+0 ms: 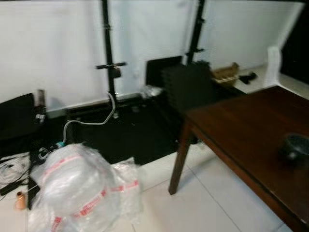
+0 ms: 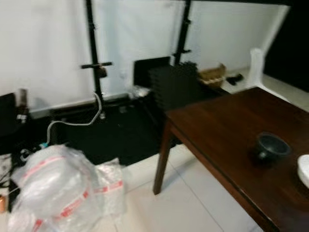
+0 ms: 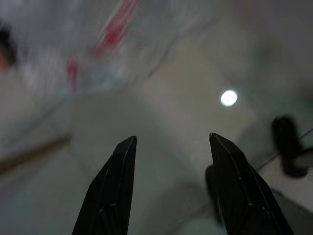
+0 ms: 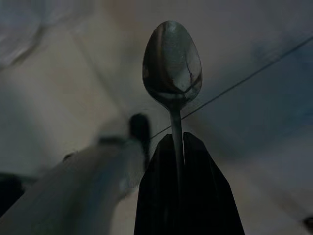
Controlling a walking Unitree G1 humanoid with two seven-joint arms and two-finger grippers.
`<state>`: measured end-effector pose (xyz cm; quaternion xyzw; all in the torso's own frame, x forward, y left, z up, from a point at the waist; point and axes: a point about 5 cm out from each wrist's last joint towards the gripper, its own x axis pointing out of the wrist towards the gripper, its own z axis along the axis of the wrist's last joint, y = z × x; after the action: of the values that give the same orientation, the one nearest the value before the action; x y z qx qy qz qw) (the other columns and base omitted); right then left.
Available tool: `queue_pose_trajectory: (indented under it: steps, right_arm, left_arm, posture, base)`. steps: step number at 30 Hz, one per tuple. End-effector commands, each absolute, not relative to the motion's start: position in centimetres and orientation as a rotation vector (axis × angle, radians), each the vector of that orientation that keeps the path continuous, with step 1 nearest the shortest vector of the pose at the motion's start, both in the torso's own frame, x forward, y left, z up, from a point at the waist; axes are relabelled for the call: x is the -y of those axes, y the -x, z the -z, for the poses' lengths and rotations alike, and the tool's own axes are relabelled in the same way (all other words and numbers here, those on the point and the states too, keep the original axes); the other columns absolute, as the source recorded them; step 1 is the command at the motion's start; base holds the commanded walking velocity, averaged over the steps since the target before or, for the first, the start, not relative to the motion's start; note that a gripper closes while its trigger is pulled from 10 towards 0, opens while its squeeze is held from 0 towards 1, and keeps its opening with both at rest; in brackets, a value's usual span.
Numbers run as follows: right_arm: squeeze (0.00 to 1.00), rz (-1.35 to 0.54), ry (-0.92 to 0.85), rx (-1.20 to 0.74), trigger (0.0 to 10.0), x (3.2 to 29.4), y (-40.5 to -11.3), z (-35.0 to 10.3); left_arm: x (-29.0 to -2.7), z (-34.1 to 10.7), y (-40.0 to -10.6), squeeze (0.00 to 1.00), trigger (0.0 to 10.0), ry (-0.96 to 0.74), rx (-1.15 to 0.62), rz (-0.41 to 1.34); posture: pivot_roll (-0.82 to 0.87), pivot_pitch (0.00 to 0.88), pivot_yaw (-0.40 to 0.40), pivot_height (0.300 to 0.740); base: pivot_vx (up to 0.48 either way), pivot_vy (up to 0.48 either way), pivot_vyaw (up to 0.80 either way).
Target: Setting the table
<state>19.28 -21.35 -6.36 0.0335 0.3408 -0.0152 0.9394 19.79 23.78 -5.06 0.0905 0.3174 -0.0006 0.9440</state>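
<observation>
a dark wooden surface (image 2: 227, 125) stands on white tiles, carrying a dark bowl (image 2: 269, 146) whose inside cannot be made out, and beside it the edge of a white bowl (image 2: 304, 170). the right hand (image 4: 177, 139) is clenched on a spoon (image 4: 172, 63). the left hand (image 3: 171, 142) hangs released above the floor. a plastic bag (image 1: 79, 188) lies on the floor.

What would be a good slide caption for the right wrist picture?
The right tool grips a metal spoon by its handle, bowl pointing outward over the pale tiled floor.
</observation>
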Motion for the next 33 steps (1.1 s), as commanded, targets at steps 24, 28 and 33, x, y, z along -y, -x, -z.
queue_pose_trajectory:
  steps: [24, 28, 33]
  right_arm:
    - [0.0, 0.062, -0.029, -0.366, 10.0, 21.9, -22.4, 1.4]
    - [0.0, 0.092, 0.001, -0.187, 10.0, 22.3, -24.4, -2.9]
    - [0.0, 0.165, 0.026, 0.16, 10.0, 22.9, -26.8, -13.0]
  left_arm:
    - [-23.1, -3.6, -25.7, 0.0, 10.0, -0.195, -0.218, 0.099]
    - [-22.2, -8.1, -27.6, 0.0, 10.0, -0.17, -0.051, 0.109]
    - [-20.3, -17.2, -29.8, 0.0, 10.0, -0.128, 0.223, 0.171]
  posture:
    - [0.02, 0.154, 0.062, 0.74]
    - [0.01, 0.154, 0.063, 0.74]
    - [0.0, 0.156, 0.066, 0.74]
  base:
    - [0.0, 0.0, -0.78]
    - [0.0, 0.0, -0.78]
    - [0.0, 0.0, -0.78]
